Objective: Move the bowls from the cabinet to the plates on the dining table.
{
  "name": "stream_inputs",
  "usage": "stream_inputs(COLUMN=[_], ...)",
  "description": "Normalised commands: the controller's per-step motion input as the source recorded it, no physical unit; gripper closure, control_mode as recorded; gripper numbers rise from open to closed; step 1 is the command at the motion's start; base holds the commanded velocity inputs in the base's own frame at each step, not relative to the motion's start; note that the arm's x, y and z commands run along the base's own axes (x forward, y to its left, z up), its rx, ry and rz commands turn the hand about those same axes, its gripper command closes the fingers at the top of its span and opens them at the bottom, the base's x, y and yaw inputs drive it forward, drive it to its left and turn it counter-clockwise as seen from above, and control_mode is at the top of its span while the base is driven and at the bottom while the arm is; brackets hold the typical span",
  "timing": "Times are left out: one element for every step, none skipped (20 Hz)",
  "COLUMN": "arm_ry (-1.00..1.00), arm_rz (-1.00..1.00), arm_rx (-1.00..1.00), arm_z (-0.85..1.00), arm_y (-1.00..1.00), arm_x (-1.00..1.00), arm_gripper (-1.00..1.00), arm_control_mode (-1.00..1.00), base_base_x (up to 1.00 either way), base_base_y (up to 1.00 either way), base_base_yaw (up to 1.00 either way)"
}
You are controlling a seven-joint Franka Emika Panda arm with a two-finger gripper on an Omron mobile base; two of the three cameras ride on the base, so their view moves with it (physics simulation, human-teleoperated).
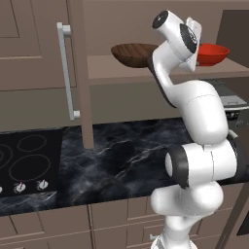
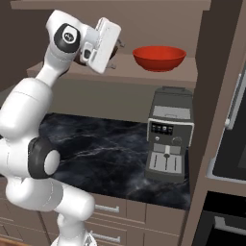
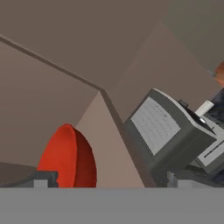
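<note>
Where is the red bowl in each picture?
Left base view: red bowl at upper right on the cabinet shelf, partly behind the arm.
Right base view: upper middle, on that shelf above the coffee machine.
Hand view: lower left, seen edge-on.
Shared landmark: the coffee machine.

A rendered domestic kitchen is shown. This is indicated by a black marble counter (image 1: 121,151) with a black cooktop (image 1: 26,163) and its knobs set in at the left, a coffee machine (image 2: 169,134) placed at the right, taupe drawer units (image 1: 73,223) fitted beneath, and an open wall cabinet (image 1: 44,53) with a long silver bar handle (image 1: 67,70) mounted above.
</note>
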Motion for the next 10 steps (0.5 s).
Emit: stream_inputs(arm_ry=[-0.17, -0.17, -0.17, -0.17, -0.17, -0.18, -0.17, -0.16, -0.14, -0.12], arm_rz=[0.0, 0.0, 0.0, 0.0, 0.0, 0.0, 0.0, 0.0, 0.0, 0.0], arm_rx=[0.0, 0.0, 0.0, 0.0, 0.0, 0.0, 0.0, 0.0, 0.0, 0.02], arm_z=[-0.16, -0.1, -0.1, -0.07, -0.08, -0.09, -0.14, -0.18, -0.21, -0.23], arm_y=[0.0, -0.03, -0.04, -0.05, -0.05, -0.05, -0.05, -0.05, -0.03, -0.02], arm_x=[0.07, 0.12, 0.14, 0.17, 0.14, 0.1, 0.09, 0.07, 0.09, 0.1], arm_gripper=[-1.0, -1.0, -1.0, -1.0, -1.0, -1.0, -1.0, -1.0, -1.0, -1.0], arm_control_mode=[-1.0, -1.0, -1.0, -1.0, -1.0, -1.0, -1.0, -1.0, -1.0, -1.0], base_base_x=[0.0, 0.0, 0.0, 0.0, 0.0, 0.0, 0.0, 0.0, 0.0, 0.0], base_base_y=[0.0, 0.0, 0.0, 0.0, 0.0, 0.0, 0.0, 0.0, 0.0, 0.0], base_base_yaw=[0.0, 0.0, 0.0, 0.0, 0.0, 0.0, 0.0, 0.0, 0.0, 0.0])
